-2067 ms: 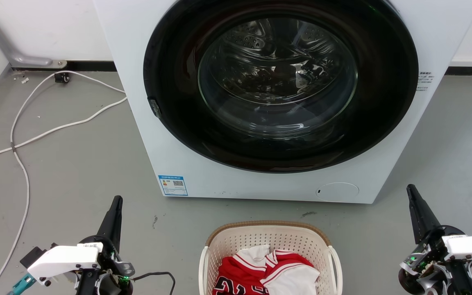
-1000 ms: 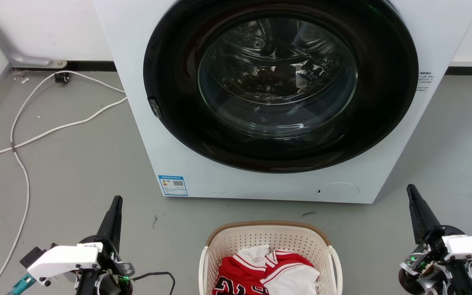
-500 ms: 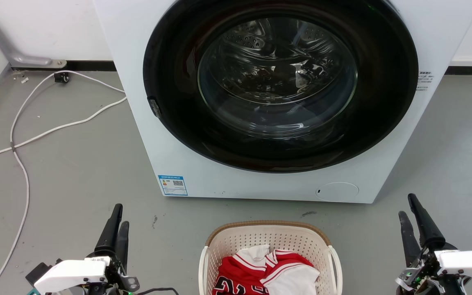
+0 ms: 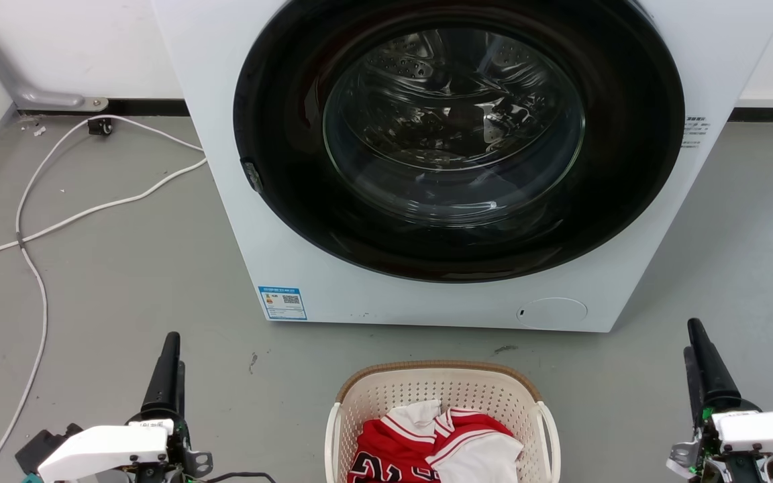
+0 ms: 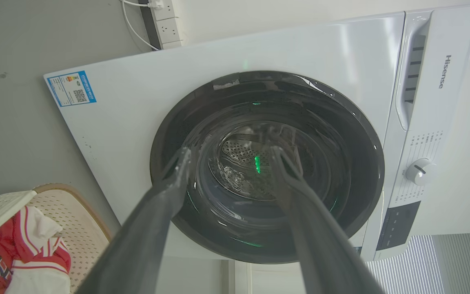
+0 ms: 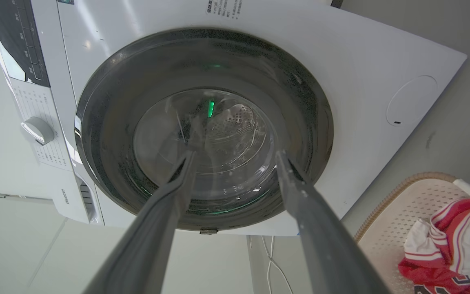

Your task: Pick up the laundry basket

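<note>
**Item:** laundry basket (image 4: 440, 391), cream perforated, brown rim. On floor (image 4: 125, 282), centre-bottom of head view, just in front of washing machine (image 4: 279, 201), not touching it.
**Contents:** red/white garments (image 4: 420, 446), heaped loosely.
**Handles:** white, one per side: left handle (image 4: 331, 436), right handle (image 4: 551, 436). Both free.
**Left gripper** (image 4: 175, 352)**:** on basket's left, well apart from it; jaws parted, nothing between (per left wrist view).
**Right gripper** (image 4: 692, 339)**:** on basket's right, well apart; jaws parted, empty.
**Misc:** white cable (image 4: 37, 228) on floor at far left.
**Step (est.):** pre-grasp, no contact yet.
**Next (est.):** bring each gripper in and down to its near handle, close on both, then raise both sides evenly so the load stays level.
</note>
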